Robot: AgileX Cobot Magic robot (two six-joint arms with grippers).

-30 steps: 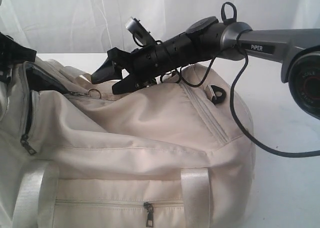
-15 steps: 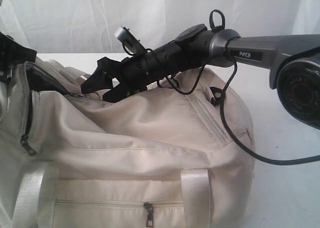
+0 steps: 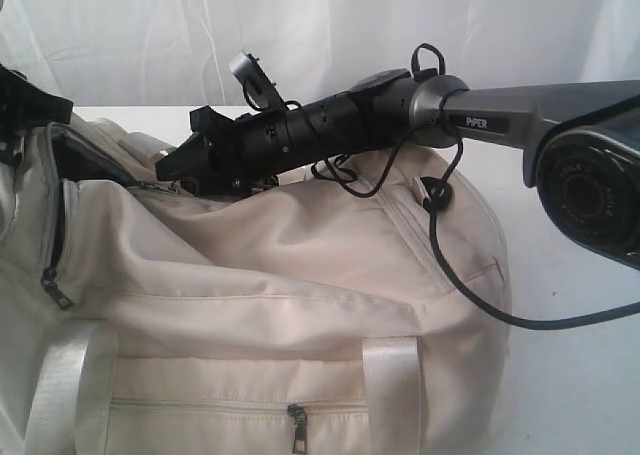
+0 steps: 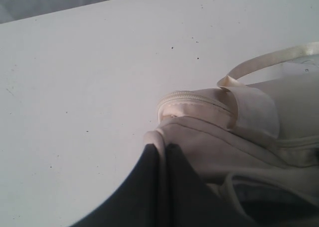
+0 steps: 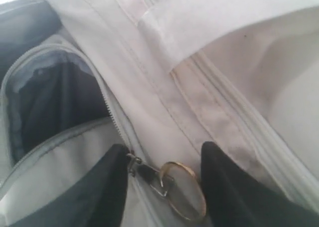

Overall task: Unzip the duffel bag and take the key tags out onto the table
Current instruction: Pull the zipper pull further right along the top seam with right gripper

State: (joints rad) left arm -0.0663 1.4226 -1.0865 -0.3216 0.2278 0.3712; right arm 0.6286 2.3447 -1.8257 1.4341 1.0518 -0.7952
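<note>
Lg duffel bag (image 3: 300,265) — cream fabric; creased

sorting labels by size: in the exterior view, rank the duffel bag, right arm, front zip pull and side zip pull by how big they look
1. duffel bag
2. right arm
3. front zip pull and side zip pull: about alike, so unranked

Bare table (image 3: 575,375) free on the right of the duffel bag (image 3: 300,265), right arm (image 3: 330,125) lying across the bag's top, its black cable (image 3: 431,237) hanging beside, zipper mouth (image 5: 50,107) only partly open, narrow.
</note>
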